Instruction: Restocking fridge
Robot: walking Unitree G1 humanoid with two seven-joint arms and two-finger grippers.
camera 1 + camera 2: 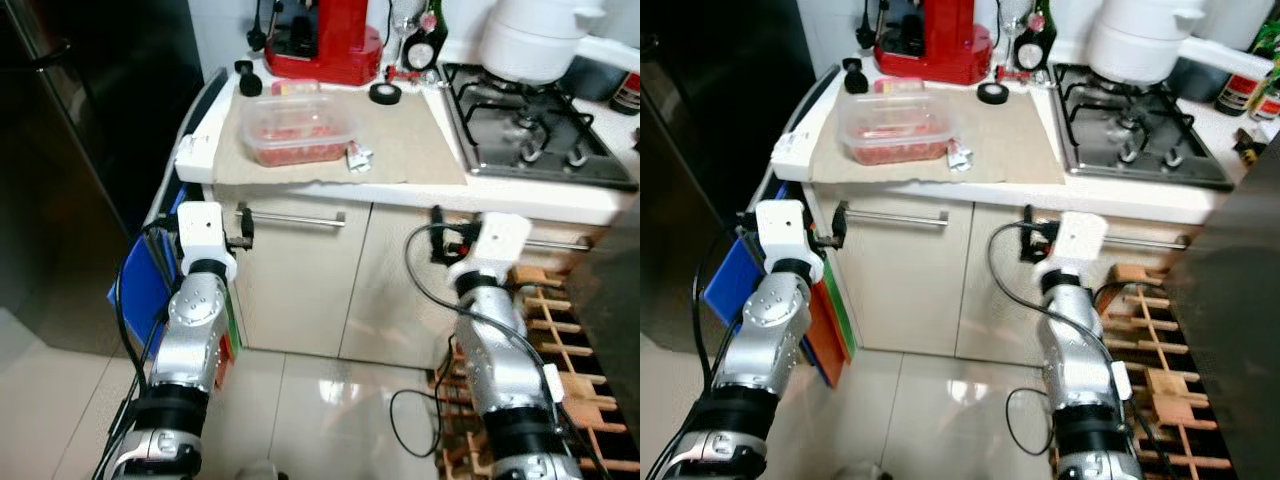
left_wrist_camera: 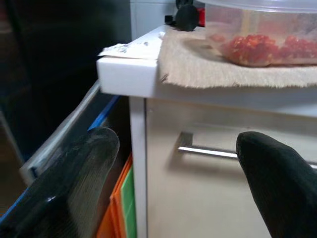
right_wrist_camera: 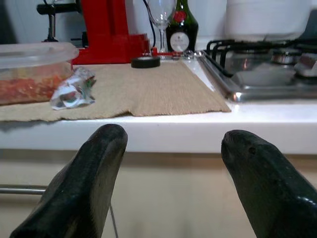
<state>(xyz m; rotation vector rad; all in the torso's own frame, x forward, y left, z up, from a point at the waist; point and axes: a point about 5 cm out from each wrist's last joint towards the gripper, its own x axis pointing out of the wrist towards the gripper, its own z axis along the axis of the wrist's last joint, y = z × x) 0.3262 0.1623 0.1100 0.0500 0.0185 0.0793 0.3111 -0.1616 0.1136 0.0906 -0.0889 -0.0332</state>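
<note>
Looking down from the head, the left eye view showed a white counter (image 1: 300, 185) with a beige mat (image 1: 400, 140) on it, and on the mat's left part sat the clear lidded container (image 1: 297, 128) of red food, with a small crumpled wrapper (image 1: 358, 156) just beside its right corner. Behind it stood a red appliance (image 1: 325, 40), a roll of black tape (image 1: 385, 93) and a dark bottle (image 1: 428, 45); a gas hob (image 1: 530, 125) with a white pot (image 1: 535, 40) lay to the right, and the dark fridge (image 1: 70, 150) stood to the left of the counter. Both silver arms were raised before the cabinet doors, below the counter edge. The right eye view gave the same scene, with a wooden rack (image 1: 1160, 350) low on the right. In the left wrist view the left gripper (image 2: 178, 173) had its fingers spread wide apart, holding nothing, facing the counter's corner and a drawer handle (image 2: 208, 151), the container above on the mat. In the right wrist view the right gripper (image 3: 173, 173) was likewise spread and empty, level with the counter edge, the container off to one side.
</note>
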